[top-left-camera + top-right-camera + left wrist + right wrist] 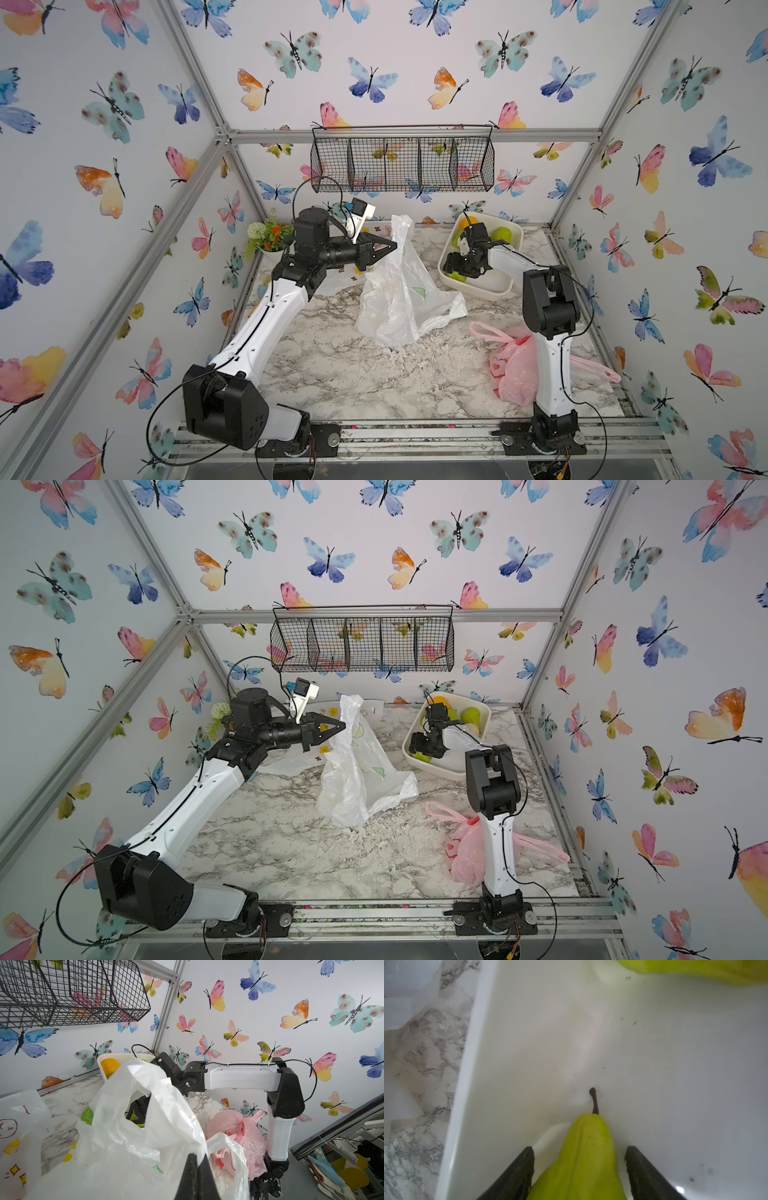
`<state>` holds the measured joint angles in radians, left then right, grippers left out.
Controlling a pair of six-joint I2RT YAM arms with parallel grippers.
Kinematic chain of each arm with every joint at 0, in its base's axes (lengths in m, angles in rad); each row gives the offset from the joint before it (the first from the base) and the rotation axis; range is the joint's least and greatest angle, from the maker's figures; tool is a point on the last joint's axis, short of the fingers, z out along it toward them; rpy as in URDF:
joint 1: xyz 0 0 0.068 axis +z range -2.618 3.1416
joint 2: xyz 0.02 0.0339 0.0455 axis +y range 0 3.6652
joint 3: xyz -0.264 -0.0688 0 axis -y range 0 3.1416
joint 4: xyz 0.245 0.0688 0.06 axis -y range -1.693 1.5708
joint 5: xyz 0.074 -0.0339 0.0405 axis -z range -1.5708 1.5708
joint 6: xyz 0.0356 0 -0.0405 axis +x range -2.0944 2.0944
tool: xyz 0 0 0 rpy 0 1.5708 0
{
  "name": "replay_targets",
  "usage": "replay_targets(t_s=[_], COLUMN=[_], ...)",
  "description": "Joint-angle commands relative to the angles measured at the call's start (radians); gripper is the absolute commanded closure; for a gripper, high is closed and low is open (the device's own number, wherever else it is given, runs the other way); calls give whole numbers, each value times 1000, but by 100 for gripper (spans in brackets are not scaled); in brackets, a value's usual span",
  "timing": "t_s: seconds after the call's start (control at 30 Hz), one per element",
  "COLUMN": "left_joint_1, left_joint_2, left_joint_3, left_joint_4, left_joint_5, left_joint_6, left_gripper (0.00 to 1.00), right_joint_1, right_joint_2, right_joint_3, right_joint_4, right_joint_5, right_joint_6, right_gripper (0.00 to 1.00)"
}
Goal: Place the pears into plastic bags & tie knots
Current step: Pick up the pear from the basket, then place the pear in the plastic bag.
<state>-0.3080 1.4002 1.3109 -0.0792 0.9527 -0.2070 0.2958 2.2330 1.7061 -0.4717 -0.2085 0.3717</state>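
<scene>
On the left, the left pincer (388, 247) is clamped fully shut on the top edge of the white lemon-print bag (395, 291) and holds it raised. The rest of the bag drapes down to the marble worktop (332, 374) toward 5 o'clock. That arm runs from its near-left base toward 1 o'clock, and its wrist is level, pointing to 3 o'clock.

On the right, the right pincer (579, 1148) is down inside the white tray (498, 291). Its jaws stand apart on either side of a green pear (589, 1167). A sliver of tray shows beside at least one fingertip, so I judge the grip is not yet made.

The pear's long axis lies in line with the fingers, and its stem (594, 1101) points straight ahead of them, so closing would squeeze across its width. This arm is plainly the farther one. It bends from its base toward 11 o'clock and dips into the tray.

From the tray, the lifted bag is at 9 o'clock, so the carry would likely go that way. The pink bag (515, 374) lies by the right arm's base.
</scene>
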Motion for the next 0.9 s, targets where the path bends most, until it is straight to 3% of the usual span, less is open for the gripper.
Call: replay_targets(t_s=[0.0,0.13,0.43,0.53,0.67,0.77,0.87], left_joint_1=[-13,-32,-48,-68,-83,-98,-107], left_joint_2=[13,21,35,45,55,51,58], left_joint_3=[30,28,22,30,31,17,2], left_joint_4=[20,7,-42,-39,-12,35,55], left_joint_5=[26,10,-18,-28,-33,-32,-39], left_joint_6=[-3,11,57,54,33,3,-21], left_gripper=[100,100,100,100,100,100,100], right_joint_1=[2,-4,48,149,295,322,325], right_joint_2=[-66,-219,-635,-651,-637,-599,-525], right_joint_3=[-18,-48,-196,-177,-358,-526,-595], right_joint_4=[-40,-3,47,8,182,402,490], right_joint_5=[69,123,-23,-119,-260,-336,-306], right_joint_6=[-8,-8,29,59,273,421,472], right_gripper=[37,42,53,54,57,59,57])
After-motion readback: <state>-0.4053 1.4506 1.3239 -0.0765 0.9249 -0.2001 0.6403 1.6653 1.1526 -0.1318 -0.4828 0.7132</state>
